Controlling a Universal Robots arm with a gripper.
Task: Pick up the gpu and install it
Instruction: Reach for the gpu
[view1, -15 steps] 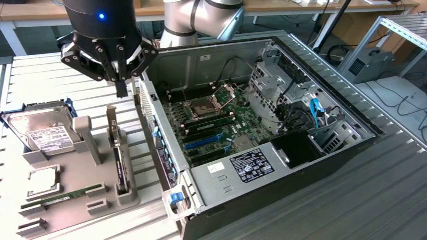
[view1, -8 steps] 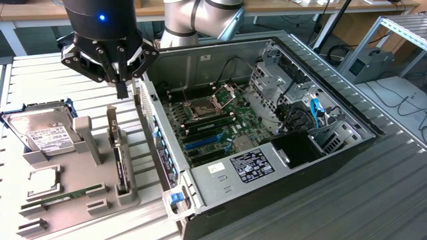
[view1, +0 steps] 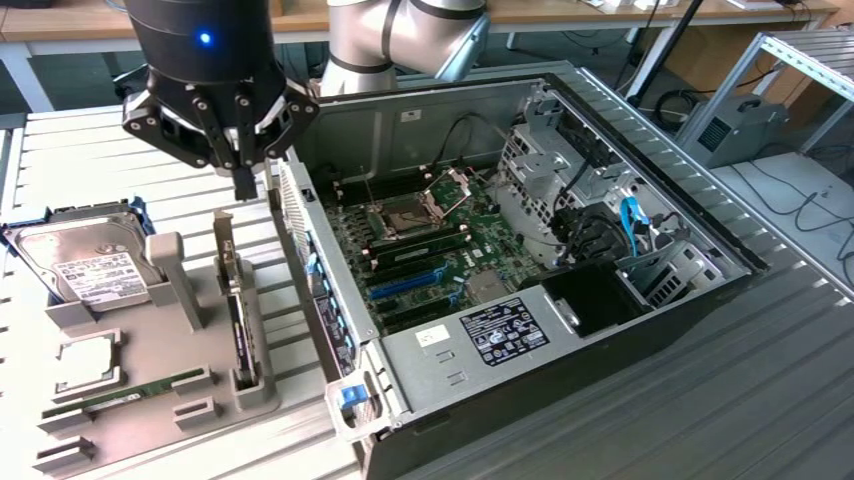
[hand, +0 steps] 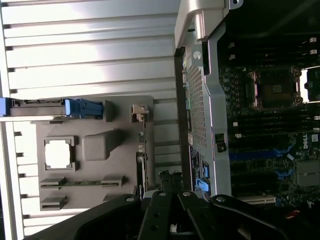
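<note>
The gripper (view1: 244, 188) hovers with its jaws closed and empty. The gpu (view1: 236, 310) stands on edge in the holder (view1: 180, 345) just below them, its long axis parallel to the case (view1: 302, 262) wall.

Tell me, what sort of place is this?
Likely a robotics lab or workshop: a robot arm stands by an opened computer case, spare parts such as a hard drive sit in a grey holder, and desks line the back.
</note>
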